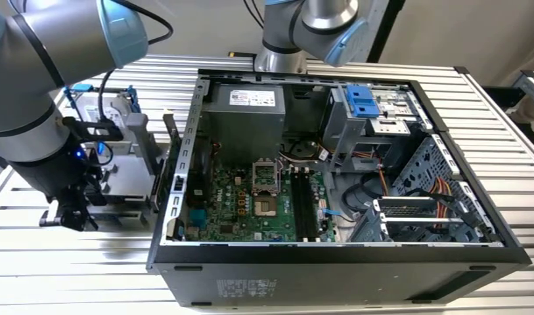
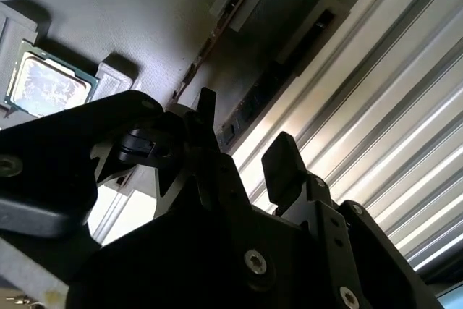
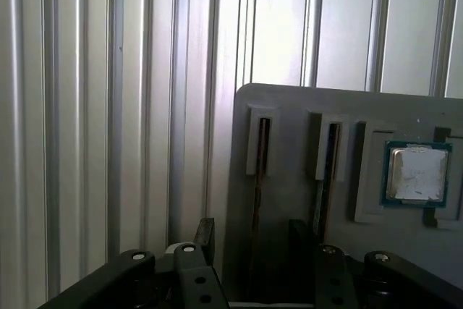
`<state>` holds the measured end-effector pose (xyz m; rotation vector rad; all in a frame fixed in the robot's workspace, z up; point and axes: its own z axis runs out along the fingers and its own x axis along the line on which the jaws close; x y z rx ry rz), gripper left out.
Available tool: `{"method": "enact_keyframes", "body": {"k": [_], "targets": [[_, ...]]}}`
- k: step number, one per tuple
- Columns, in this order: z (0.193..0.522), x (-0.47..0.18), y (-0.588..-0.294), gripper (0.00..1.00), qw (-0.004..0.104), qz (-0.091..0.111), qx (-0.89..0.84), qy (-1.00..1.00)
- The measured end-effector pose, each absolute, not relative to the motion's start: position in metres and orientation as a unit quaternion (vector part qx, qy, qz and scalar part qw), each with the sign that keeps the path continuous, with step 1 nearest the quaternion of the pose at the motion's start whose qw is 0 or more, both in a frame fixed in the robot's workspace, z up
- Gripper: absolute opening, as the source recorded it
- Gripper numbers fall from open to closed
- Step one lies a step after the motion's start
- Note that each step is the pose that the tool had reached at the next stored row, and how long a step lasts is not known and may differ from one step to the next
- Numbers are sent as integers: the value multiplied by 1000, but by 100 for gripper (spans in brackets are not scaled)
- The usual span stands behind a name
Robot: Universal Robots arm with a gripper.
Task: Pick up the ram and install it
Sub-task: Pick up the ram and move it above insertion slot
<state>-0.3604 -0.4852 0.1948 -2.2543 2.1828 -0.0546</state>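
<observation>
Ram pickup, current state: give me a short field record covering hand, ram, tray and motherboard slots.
hand: open, low over the tray, fingers apart on either side of the ram's line
ram: standing on edge in a tray slot, not gripped
tray: gray, on the slatted table, at the exterior view's left of the case
processor chip: sits in its tray recess
motherboard slots: black, no ram seated
</observation>
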Motion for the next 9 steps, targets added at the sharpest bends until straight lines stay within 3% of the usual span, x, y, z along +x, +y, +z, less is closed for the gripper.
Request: {"method": "enact_keyframes", "body": {"k": [9], "targets": [[194,-361,-485,100,2,-18,-717,697]]}}
